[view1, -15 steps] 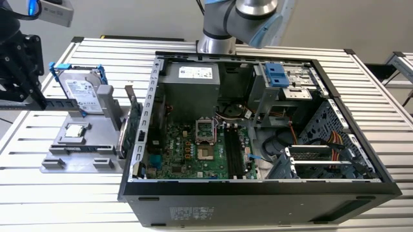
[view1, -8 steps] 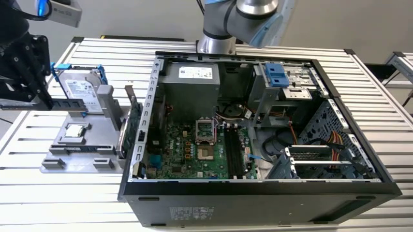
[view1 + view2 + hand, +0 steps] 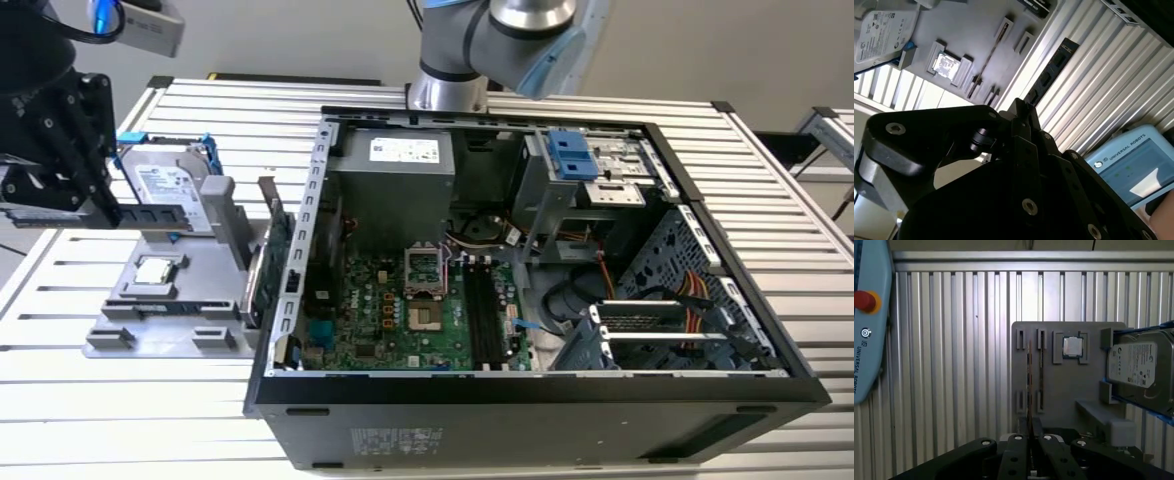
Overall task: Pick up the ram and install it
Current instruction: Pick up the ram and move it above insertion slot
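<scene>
Computer case (image 3: 534, 300) on table (image 3: 134, 420); tray (image 3: 167, 318) at the exterior view's left bears hard drive (image 3: 167, 180), CPU chip (image 3: 156, 268); ram (image 3: 127, 216) in gripper (image 3: 60, 210) farther left.

**Exterior view.** At the left of the frame, the case wall (image 3: 315, 200) and an upright card (image 3: 276, 250) stand between the grey holder (image 3: 120, 335) and the motherboard (image 3: 380, 325). At frame centre you have open descent onto the memory slots (image 3: 483, 320). Cables (image 3: 487, 232) above them and the drive cage (image 3: 587, 170) at upper right crowd that lane, seemingly without overhanging it. The bare table (image 3: 80, 420) at lower left is free.

**First wrist view.** The gripper (image 3: 1030, 442), closed on the ram (image 3: 1029, 390), has the hard drive (image 3: 1136, 370) near it.
</scene>
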Tool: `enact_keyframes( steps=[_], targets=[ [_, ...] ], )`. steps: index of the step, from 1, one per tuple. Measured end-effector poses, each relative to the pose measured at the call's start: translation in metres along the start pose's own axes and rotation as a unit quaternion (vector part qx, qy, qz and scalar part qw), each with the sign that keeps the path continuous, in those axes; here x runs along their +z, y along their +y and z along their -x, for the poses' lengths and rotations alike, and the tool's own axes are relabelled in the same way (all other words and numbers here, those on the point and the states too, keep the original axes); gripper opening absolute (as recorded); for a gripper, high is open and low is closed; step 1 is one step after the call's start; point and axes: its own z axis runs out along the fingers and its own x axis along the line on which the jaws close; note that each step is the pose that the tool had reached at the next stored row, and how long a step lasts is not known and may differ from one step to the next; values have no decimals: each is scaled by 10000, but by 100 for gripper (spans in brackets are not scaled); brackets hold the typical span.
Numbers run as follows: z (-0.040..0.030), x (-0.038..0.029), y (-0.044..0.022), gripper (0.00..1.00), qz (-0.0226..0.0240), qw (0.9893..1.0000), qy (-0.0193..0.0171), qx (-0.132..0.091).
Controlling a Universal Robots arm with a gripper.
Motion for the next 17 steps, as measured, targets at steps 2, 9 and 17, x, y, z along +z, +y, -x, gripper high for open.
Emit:
enact_keyframes(
  steps=[2, 9, 17],
  targets=[
    [0, -1, -16, 0, 0, 10000, 0, 0],
    [1, -1, -56, 0, 0, 10000, 0, -1],
    [1, -1, -74, 0, 0, 10000, 0, -2]
  ],
)
